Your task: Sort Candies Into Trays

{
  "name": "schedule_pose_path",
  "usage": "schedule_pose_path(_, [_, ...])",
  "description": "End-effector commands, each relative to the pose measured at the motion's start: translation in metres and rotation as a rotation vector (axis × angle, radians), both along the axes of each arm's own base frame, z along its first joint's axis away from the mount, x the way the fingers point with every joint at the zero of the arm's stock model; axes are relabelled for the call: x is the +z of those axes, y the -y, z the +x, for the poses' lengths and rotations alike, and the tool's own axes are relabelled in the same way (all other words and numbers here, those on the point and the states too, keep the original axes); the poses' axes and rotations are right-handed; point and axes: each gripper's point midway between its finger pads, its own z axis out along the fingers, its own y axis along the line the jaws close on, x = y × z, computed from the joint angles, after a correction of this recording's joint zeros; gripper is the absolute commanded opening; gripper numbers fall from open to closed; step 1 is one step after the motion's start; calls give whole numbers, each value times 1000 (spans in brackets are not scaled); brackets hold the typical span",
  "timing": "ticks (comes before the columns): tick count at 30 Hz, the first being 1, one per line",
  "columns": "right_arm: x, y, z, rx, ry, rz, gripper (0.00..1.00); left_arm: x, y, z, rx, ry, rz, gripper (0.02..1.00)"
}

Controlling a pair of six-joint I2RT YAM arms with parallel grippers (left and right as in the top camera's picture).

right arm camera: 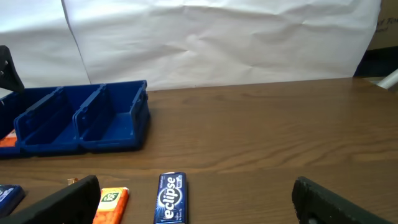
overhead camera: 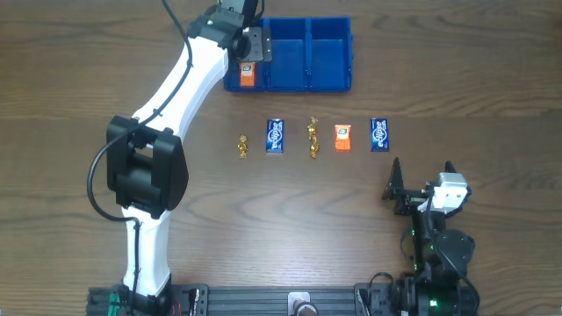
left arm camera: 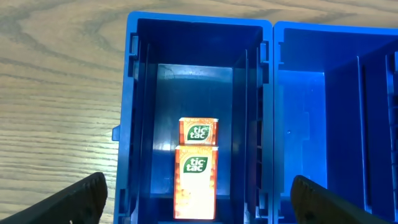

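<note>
Orange candy box (left arm camera: 196, 186) lies in blue tray (left arm camera: 132, 93), directly beneath left pincer (left arm camera: 199, 198); fingers apart.

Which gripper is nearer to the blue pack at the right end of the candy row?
Right. The right gripper is close to the blue pack; the left gripper hangs over the tray, farther away.

Left wrist view, centre: a green oval label with white lettering marks each of the two orange boxes (left arm camera: 196, 186) in the blue tray (left arm camera: 143, 93). Right wrist view, lower centre: white lettering runs along the blue pack (right arm camera: 170, 198).
</note>
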Motion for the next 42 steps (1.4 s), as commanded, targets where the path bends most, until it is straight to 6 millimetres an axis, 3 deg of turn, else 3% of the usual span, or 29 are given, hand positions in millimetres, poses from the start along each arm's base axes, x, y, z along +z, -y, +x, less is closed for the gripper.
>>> schedule_pose_path(1, [-1, 0, -1, 5, -3, -14, 998, 5, 6, 2, -12, 7, -4, 954])
schedule_pose_path(5, [-1, 0, -1, 5, -3, -14, 998, 41, 31, -13, -62, 56, -25, 1000])
schedule_pose_path(8, [-1, 0, -1, 5, -3, -14, 998, 73, 56, -38, -83, 79, -52, 998])
schedule_pose_path(11, [-1, 0, -1, 5, -3, -14, 998, 85, 83, -65, -97, 72, -63, 998])
schedule_pose_path(14, [-1, 0, -1, 5, -3, -14, 998, 82, 114, -91, -135, 45, -72, 1000])
schedule_pose_path(20, [-1, 0, -1, 5, -3, -14, 998, 49, 162, -159, -121, -44, 21, 985])
schedule_pose_path(25, [-1, 0, -1, 5, -3, -14, 998, 3, 193, -192, -113, -143, 32, 967])
schedule_pose_path(32, [-1, 0, -1, 5, -3, -14, 998, -54, 216, -202, -134, -273, -10, 961])
schedule_pose_path(42, [-1, 0, -1, 5, -3, -14, 998, -87, 231, -197, -145, -294, -42, 941])
